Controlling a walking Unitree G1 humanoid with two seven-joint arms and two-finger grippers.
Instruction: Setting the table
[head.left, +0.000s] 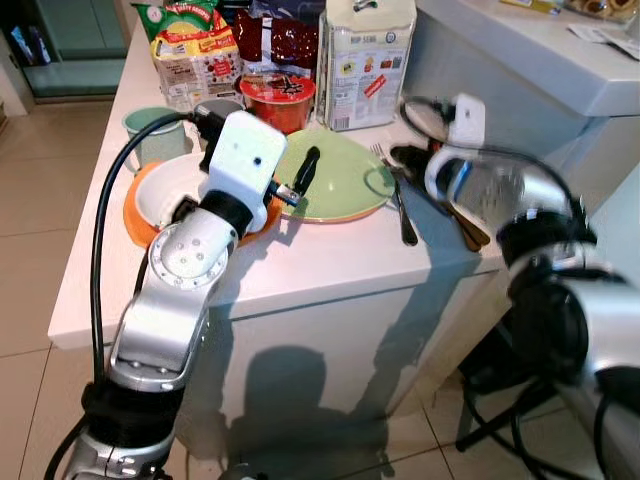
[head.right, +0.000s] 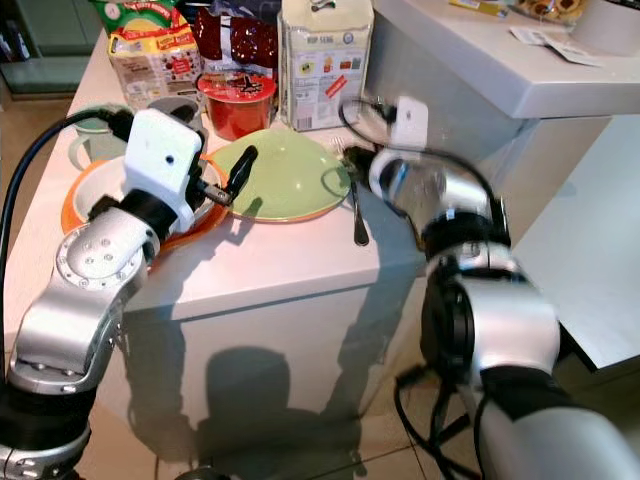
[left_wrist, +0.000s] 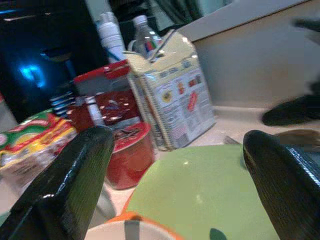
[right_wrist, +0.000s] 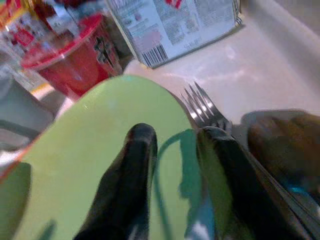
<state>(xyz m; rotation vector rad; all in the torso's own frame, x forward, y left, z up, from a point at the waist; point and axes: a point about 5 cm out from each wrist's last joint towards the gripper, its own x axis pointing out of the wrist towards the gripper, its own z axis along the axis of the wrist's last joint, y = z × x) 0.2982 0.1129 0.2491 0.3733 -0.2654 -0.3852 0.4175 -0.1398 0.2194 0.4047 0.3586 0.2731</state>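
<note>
A light green plate (head.left: 340, 185) lies on the white counter (head.left: 330, 265), overlapping an orange plate (head.left: 140, 222) that holds a white bowl (head.left: 163, 195). My left gripper (head.left: 298, 180) hovers open over the green plate's left rim, its fingers (left_wrist: 75, 185) wide apart with nothing between them. My right gripper (right_wrist: 175, 132) reaches in from the right, blurred in the eye views. Its fingertips stand a little apart over the green plate's (right_wrist: 100, 145) right rim. A metal fork (head.left: 400, 205) lies just right of the plate, beside the right gripper's fingers (right_wrist: 225, 170).
Behind the plates stand a red noodle cup (head.left: 278, 100), a white carton (head.left: 365, 60), snack bags (head.left: 195, 55) and a pale green mug (head.left: 150, 135). Brown-handled utensils (head.left: 468, 232) lie right of the fork. A grey-white raised counter (head.left: 530, 70) rises at the right.
</note>
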